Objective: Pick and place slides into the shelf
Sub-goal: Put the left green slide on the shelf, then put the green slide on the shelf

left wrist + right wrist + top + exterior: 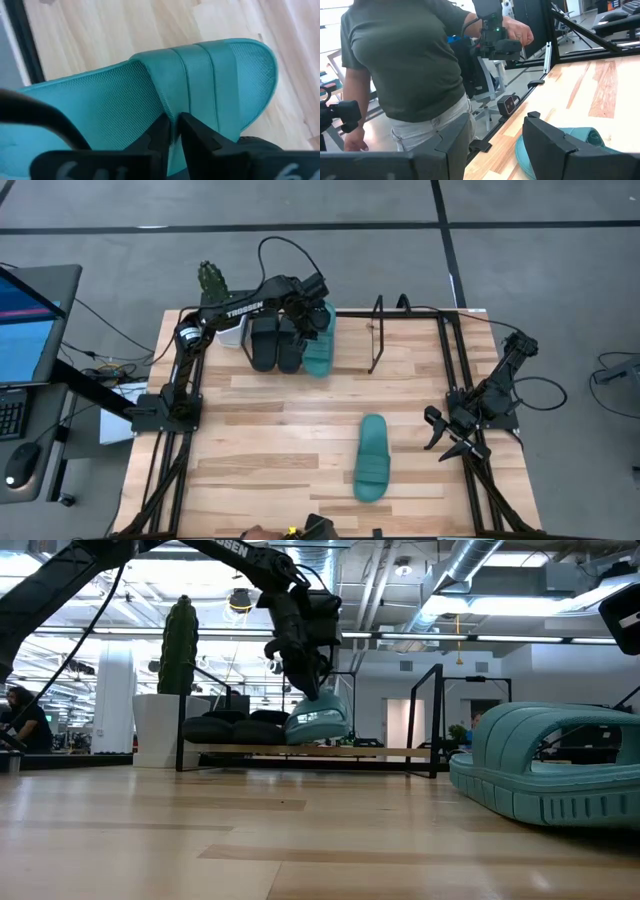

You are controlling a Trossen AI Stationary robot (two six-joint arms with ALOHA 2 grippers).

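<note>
I have a teal slide [200, 95] pinched by its strap in the left tool [174, 131], fingers pressed together on the strap's edge. From above, that slide sits at the shelf [378, 335], right beside two black slides [276, 340] already lined up there; the low view shows its toe tilted down onto the wood base, touching or nearly so. So I judge two slides placed and the third just being set in, not yet released.

The fourth, the other teal slide [373, 459], lies flat on the tabletop [280, 440], well apart from the shelf and nearer the right arm. That one is still to do.

My right tool [447, 438] waits at the right edge of the tabletop, near that loose slide, fingers spread and holding nothing. Its wrist view also catches a person [405, 65] standing beside the rig, clear of the tabletop.

What's left, as I see it: let go of this slide, then fetch the last one.
</note>
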